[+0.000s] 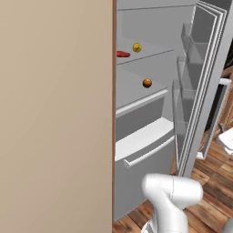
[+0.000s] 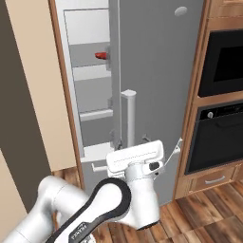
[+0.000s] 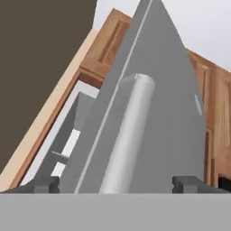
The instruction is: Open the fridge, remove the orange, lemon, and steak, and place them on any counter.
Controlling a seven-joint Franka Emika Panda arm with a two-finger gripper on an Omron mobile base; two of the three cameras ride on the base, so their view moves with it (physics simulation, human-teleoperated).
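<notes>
Fridge (image 1: 150, 136) open, door (image 2: 156, 95) swung wide. Lemon (image 1: 137, 47) and steak (image 1: 122, 54) side by side on an upper shelf (image 1: 150, 57), well apart from the orange (image 1: 147, 83) on the shelf below. Claw (image 3: 117, 182) spread wide, fingertips (image 3: 45, 184) either side of the door's bar handle (image 3: 128, 135), clamped on nothing. Oven (image 2: 220, 95) just right of the door.

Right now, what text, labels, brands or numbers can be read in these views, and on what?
"FRANKA": probably, in small dark letters along the white arm link in the right base view, too small to be sure.
Fridge door, oven, cabinets: no writing shows.
</notes>
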